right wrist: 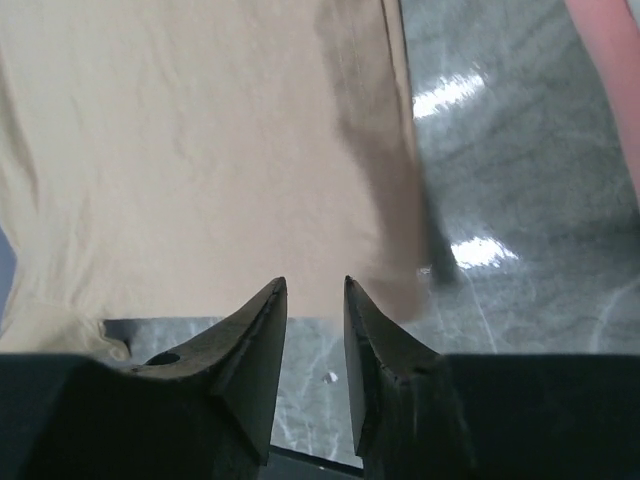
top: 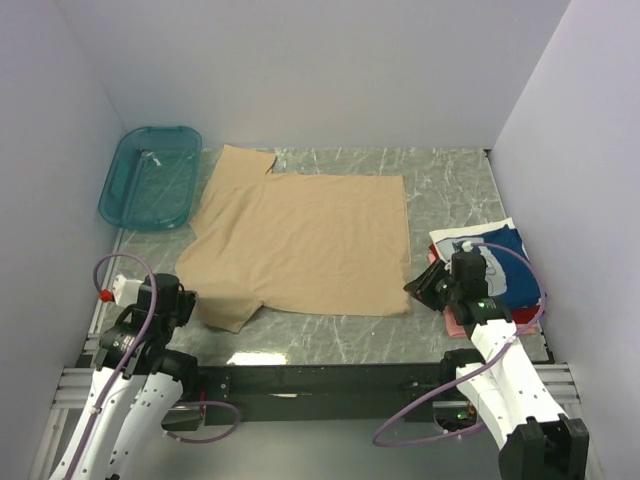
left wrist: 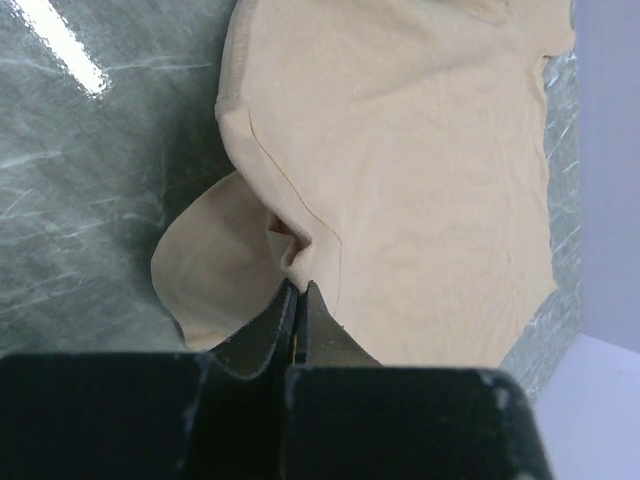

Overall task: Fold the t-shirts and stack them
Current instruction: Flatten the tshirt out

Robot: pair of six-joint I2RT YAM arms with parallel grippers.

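Observation:
A tan t-shirt point(top: 310, 240) lies spread flat on the marble table, collar toward the far left. My left gripper point(top: 185, 300) is at its near left sleeve. In the left wrist view the gripper point(left wrist: 300, 285) is shut, pinching a raised fold of the tan t-shirt point(left wrist: 400, 150). My right gripper point(top: 418, 288) stands at the shirt's near right corner. In the right wrist view the gripper point(right wrist: 315, 285) is open with nothing between the fingers, and the tan t-shirt's point(right wrist: 200, 150) hem lies just beyond the tips. Its corner looks blurred.
A pile of folded t-shirts point(top: 500, 262), navy on top with red and pink beneath, sits at the right edge beside my right arm. A teal plastic basket point(top: 150, 178) stands at the far left. White walls close in both sides and the back.

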